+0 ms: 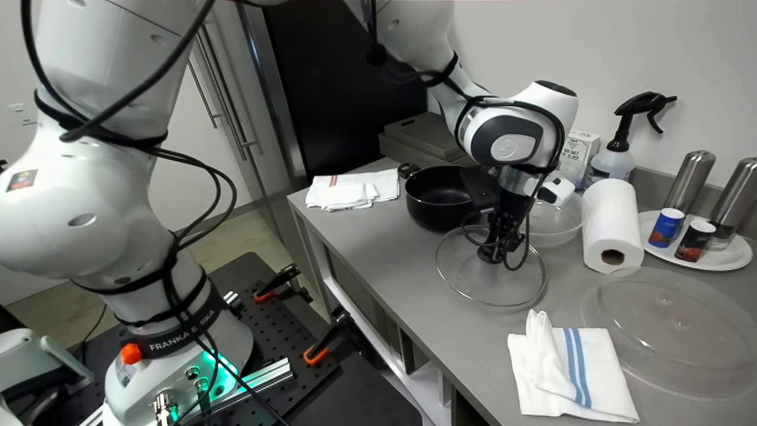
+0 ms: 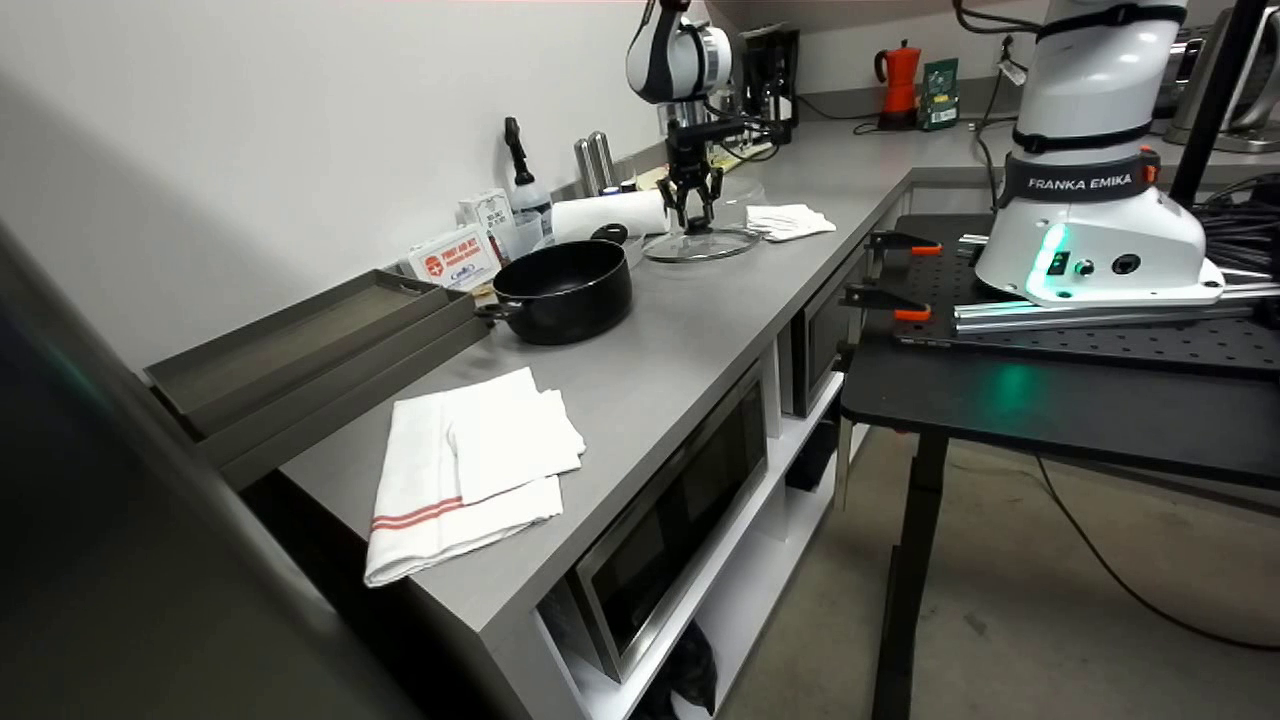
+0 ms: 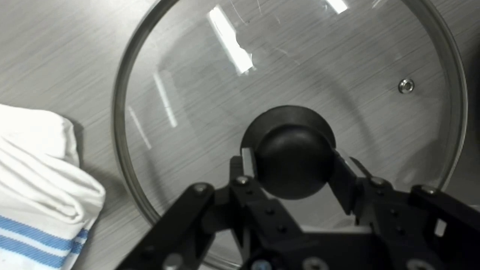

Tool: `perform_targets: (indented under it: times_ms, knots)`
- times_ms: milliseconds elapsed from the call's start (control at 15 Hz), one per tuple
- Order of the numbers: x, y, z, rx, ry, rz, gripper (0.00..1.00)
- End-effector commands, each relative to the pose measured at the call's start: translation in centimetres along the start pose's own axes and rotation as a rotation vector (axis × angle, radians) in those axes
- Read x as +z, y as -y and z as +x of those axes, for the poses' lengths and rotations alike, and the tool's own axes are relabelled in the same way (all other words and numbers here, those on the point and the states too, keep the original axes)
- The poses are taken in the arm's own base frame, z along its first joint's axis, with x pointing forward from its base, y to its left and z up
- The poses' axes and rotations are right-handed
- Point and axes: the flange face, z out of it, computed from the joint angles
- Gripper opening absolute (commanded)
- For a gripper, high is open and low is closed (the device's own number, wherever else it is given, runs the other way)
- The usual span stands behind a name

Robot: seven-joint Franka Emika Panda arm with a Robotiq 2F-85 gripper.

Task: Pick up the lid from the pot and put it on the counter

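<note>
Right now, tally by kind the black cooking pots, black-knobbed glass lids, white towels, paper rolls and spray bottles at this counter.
Black cooking pot: 1
Black-knobbed glass lid: 1
White towels, one blue-striped, one red-striped: 2
Paper roll: 1
Spray bottle: 1
Total: 6

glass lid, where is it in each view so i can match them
In an exterior view: the glass lid, right of centre, below mid-height.
In an exterior view: the glass lid, slightly right of centre, above mid-height.
Wrist view: the glass lid fills most of the picture.
Shared landmark: the folded white towel beside it.
</note>
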Motion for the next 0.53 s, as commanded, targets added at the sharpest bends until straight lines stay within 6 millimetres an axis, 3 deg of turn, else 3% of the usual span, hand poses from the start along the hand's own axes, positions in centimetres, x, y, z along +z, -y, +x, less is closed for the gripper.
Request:
perform_targets:
  times_ms: [0,467]
  knots:
    - [0.5,0.0,1.2,0.030,-0.007,0.035,0.25]
    - [2.2,-0.3,2.0,0.053,-0.025,0.046,0.25]
